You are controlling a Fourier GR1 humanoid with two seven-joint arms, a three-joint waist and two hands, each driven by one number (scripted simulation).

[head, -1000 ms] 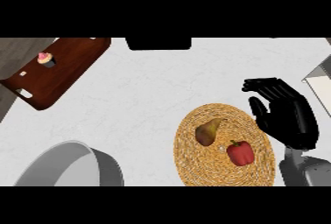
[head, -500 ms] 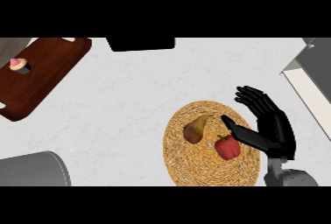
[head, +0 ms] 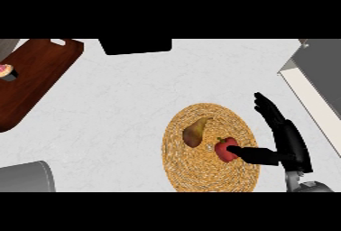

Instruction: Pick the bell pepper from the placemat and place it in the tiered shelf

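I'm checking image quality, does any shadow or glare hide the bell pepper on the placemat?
Head view: even, flat light, no glare; the bell pepper shows clearly on the placemat, only its right side is covered by the right hand's thumb.

Woven straw placemat (head: 200, 173), glossy wooden board (head: 36, 74), marbled counter (head: 120, 113).

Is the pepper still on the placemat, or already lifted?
On the placemat. The pepper lies on the weave beside the pear; the right hand is open, its thumb reaching the pepper, fingers straight.
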